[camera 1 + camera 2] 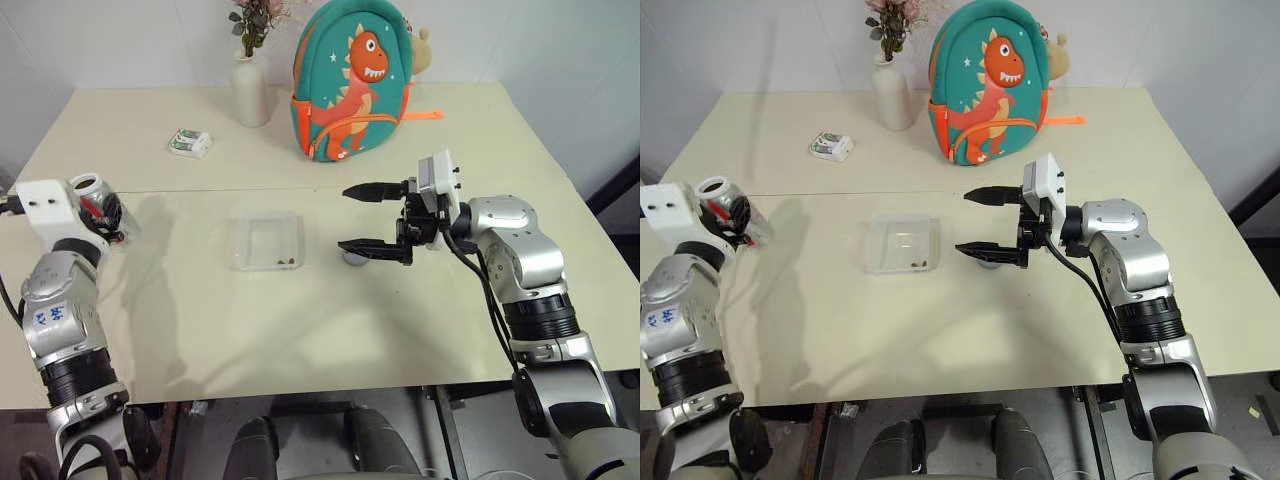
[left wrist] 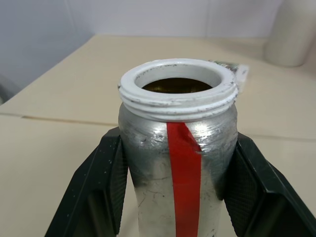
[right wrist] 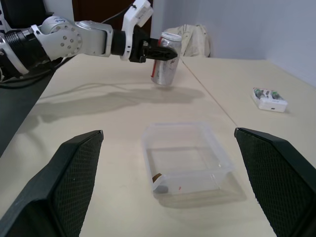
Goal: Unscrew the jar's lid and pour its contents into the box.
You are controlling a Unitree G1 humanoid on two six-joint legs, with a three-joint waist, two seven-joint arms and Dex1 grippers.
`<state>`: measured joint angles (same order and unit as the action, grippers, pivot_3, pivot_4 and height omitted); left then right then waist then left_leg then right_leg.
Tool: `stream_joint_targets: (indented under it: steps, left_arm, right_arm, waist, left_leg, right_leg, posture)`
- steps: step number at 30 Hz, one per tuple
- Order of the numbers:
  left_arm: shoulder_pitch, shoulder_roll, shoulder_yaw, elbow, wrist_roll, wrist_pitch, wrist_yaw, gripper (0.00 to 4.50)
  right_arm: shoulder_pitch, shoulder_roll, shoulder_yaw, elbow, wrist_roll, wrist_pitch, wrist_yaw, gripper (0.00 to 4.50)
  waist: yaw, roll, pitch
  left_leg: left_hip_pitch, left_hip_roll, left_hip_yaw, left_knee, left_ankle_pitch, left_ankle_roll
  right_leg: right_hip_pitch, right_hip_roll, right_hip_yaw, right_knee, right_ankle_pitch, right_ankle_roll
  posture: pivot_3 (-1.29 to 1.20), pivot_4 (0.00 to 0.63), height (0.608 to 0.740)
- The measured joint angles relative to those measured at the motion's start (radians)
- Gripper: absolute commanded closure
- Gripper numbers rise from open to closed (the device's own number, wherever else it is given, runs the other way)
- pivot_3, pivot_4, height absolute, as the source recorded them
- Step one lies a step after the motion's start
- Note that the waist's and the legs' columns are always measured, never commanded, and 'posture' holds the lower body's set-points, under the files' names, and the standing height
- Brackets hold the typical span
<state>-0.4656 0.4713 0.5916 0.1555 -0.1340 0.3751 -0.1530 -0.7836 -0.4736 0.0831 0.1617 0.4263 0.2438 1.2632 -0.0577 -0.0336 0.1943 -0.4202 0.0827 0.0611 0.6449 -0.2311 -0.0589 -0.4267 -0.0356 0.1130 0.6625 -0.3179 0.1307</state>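
Tabletop; lidless silver red-striped jar (image 2: 177, 148)

A silver jar (image 2: 177, 148) with a red stripe and a white threaded rim sits between black, cross-hatched fingers (image 2: 96, 192). A clear box (image 1: 269, 241) holds a few dark-brown bits (image 1: 285, 263) on a cream table (image 1: 300, 340). Behind stand a teal backpack (image 1: 352, 80) printed with an orange dinosaur and white stars, a white vase (image 1: 250, 90) of dusky pink flowers, and a white-and-green packet (image 1: 189, 143). The grey lid (image 1: 354, 259) lies by the black right gripper (image 1: 366, 218).
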Motion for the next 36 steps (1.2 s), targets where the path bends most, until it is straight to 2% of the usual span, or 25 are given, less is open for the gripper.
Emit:
stream_joint_targets:
  steps: [7,14,21,22,30,36]
  left_arm:
    - [0.047,-0.006,0.007,0.139,-0.019,-0.211,0.019,2.22]
    - [0.083,-0.011,0.008,0.162,-0.079,-0.287,-0.006,2.22]
    - [0.120,-0.011,0.006,0.159,-0.117,-0.268,-0.001,0.03]
    - [0.123,-0.010,0.004,0.158,-0.119,-0.262,-0.001,0.01]
    - [0.269,0.021,-0.035,-0.080,-0.121,-0.136,-0.021,0.01]
    - [0.540,0.108,-0.002,-0.364,-0.185,0.019,-0.145,0.01]
  right_arm:
    - [0.000,0.018,0.019,0.000,-0.010,-0.008,0.001,0.02]
    - [0.000,0.021,0.021,0.000,-0.010,-0.007,-0.004,0.02]
    - [0.000,0.025,0.021,0.000,-0.010,-0.007,-0.009,0.00]
    - [0.000,0.025,0.021,0.000,-0.010,-0.007,-0.009,0.00]
    - [0.011,0.027,0.023,-0.006,-0.010,-0.004,-0.011,0.00]
    - [0.046,-0.003,0.022,-0.035,-0.009,0.001,-0.005,0.00]
  waist:
    - [0.000,-0.001,0.000]
    - [-0.001,-0.001,0.000]
    - [-0.001,-0.001,0.000]
    - [-0.001,-0.001,0.000]
    - [-0.005,-0.001,-0.001]
    - [-0.020,-0.002,-0.001]
  left_leg:
    - [0.000,0.000,0.000,0.000,0.000,0.000]
    - [0.000,0.000,0.000,-0.001,0.000,0.000]
    - [0.000,0.000,0.001,-0.001,0.000,0.000]
    - [0.000,0.000,0.000,-0.001,0.000,0.000]
    - [0.000,0.001,0.001,-0.005,-0.001,-0.001]
    - [0.001,0.001,0.001,-0.012,0.000,-0.002]
  right_leg:
    - [0.000,0.000,0.000,-0.001,0.001,0.000]
    - [0.000,0.000,0.000,-0.001,0.001,0.000]
    - [0.000,0.000,0.000,-0.002,0.002,0.000]
    - [0.000,0.000,0.000,-0.002,0.002,0.000]
    - [-0.001,0.000,0.000,-0.004,0.002,-0.001]
    - [-0.002,0.000,0.000,-0.008,0.001,-0.003]
  posture:
    - [0.00,0.150,0.740]
    - [0.00,0.150,0.740]
    - [0.00,0.150,0.740]
    - [0.00,0.150,0.740]
    - [0.00,0.150,0.740]
    - [0.00,0.150,0.740]
